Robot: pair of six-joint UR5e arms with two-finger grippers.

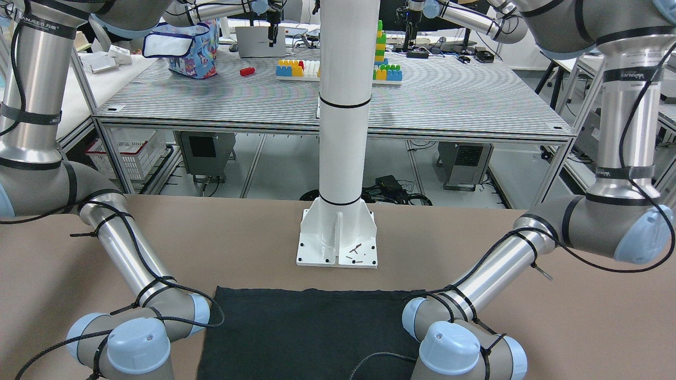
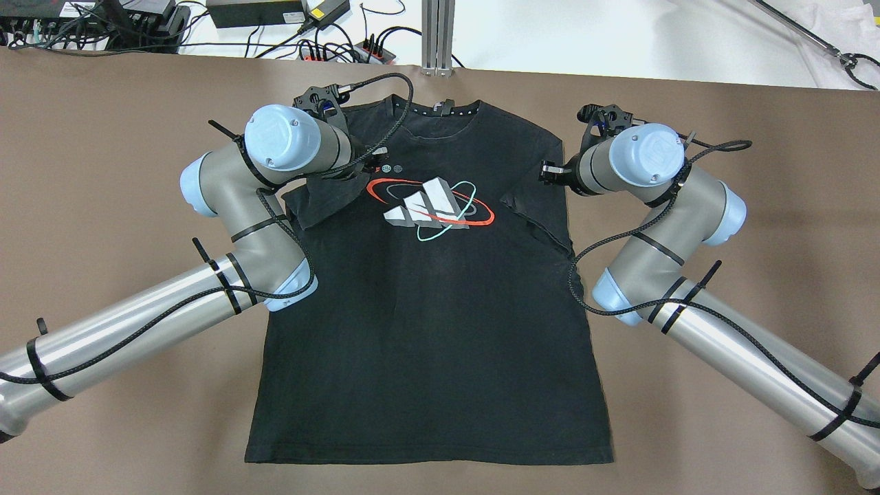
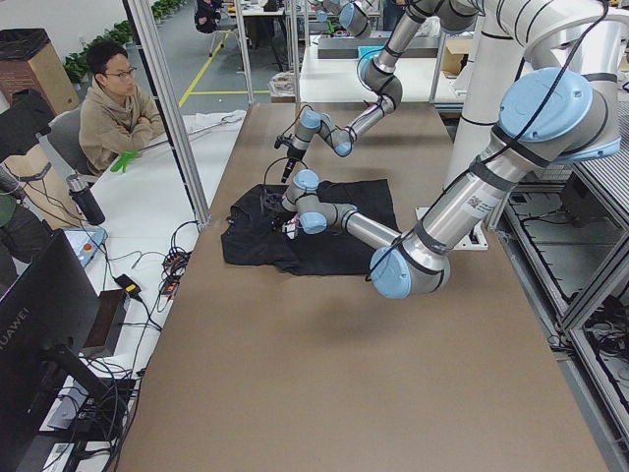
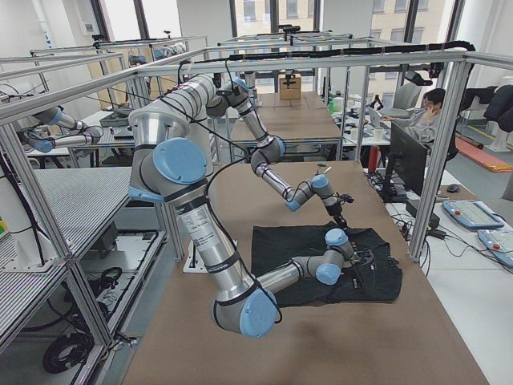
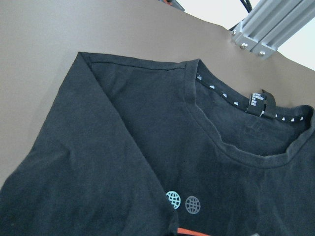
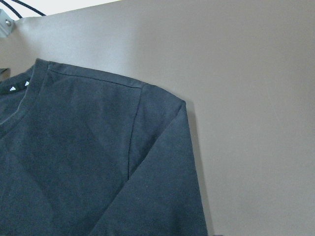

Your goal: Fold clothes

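The clothes are one black T-shirt (image 2: pixel 426 309) with a red, white and teal chest print, lying flat and face up on the brown table (image 2: pixel 103 172). Its collar points to the far edge. Both short sleeves lie folded inward over the body. My left gripper (image 2: pixel 322 103) holds the end of the folded left sleeve over the chest. Above the right shoulder (image 6: pixel 147 113) is my right gripper (image 2: pixel 605 118). No fingers show in either wrist view, and the wrists hide them from above, so I cannot tell whether either gripper is open or shut. The hem (image 1: pixel 306 316) lies near the white post.
The white post's base plate (image 1: pixel 338 237) stands just behind the hem. An aluminium upright (image 2: pixel 438 34), cables and power strips (image 2: pixel 330 48) line the far edge. A person (image 3: pixel 113 103) sits at the side desk beyond the table, by a monitor (image 3: pixel 39 324).
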